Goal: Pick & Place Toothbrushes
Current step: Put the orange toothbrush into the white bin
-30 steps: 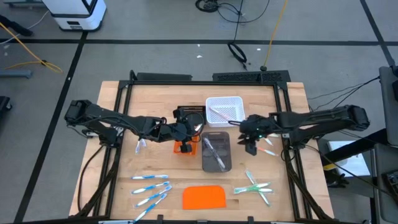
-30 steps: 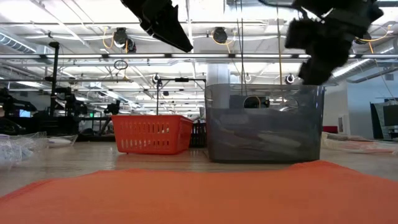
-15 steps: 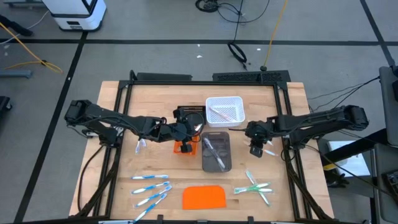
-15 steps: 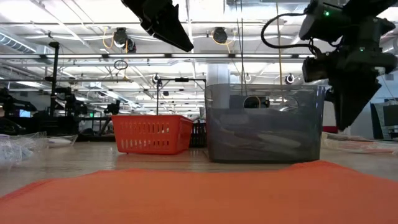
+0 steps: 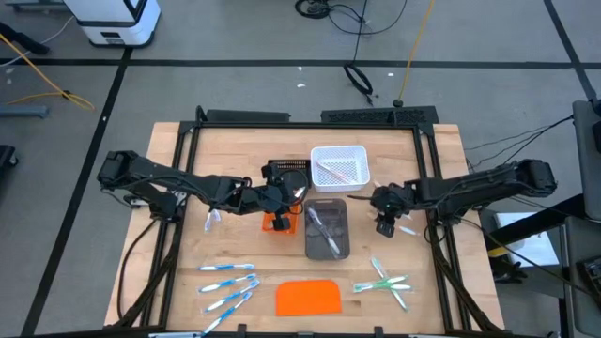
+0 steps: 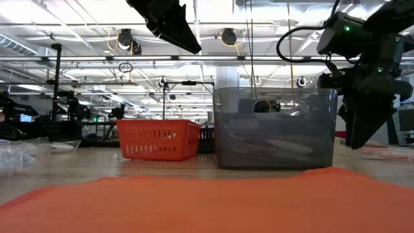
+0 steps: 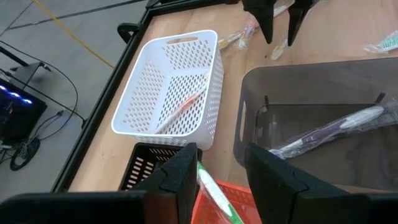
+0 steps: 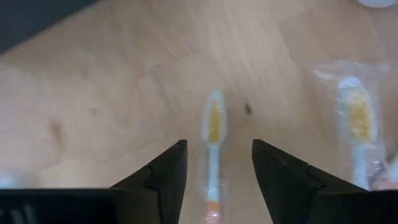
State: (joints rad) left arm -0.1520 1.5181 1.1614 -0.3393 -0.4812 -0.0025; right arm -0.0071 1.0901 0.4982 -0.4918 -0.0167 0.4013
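Your right gripper (image 8: 214,163) has dropped beside the grey bin (image 5: 327,228), jaws spread over a wrapped toothbrush (image 8: 213,144), so close next; left gripper (image 7: 217,180) holds nothing

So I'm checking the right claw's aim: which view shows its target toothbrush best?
The right wrist view: the toothbrush lies between the open right claw fingers. The high view hides it under the arm, the left wrist view shows it small, the low view not at all.

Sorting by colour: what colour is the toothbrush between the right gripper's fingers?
Yellow-orange head on the toothbrush, clearest in the right wrist view.
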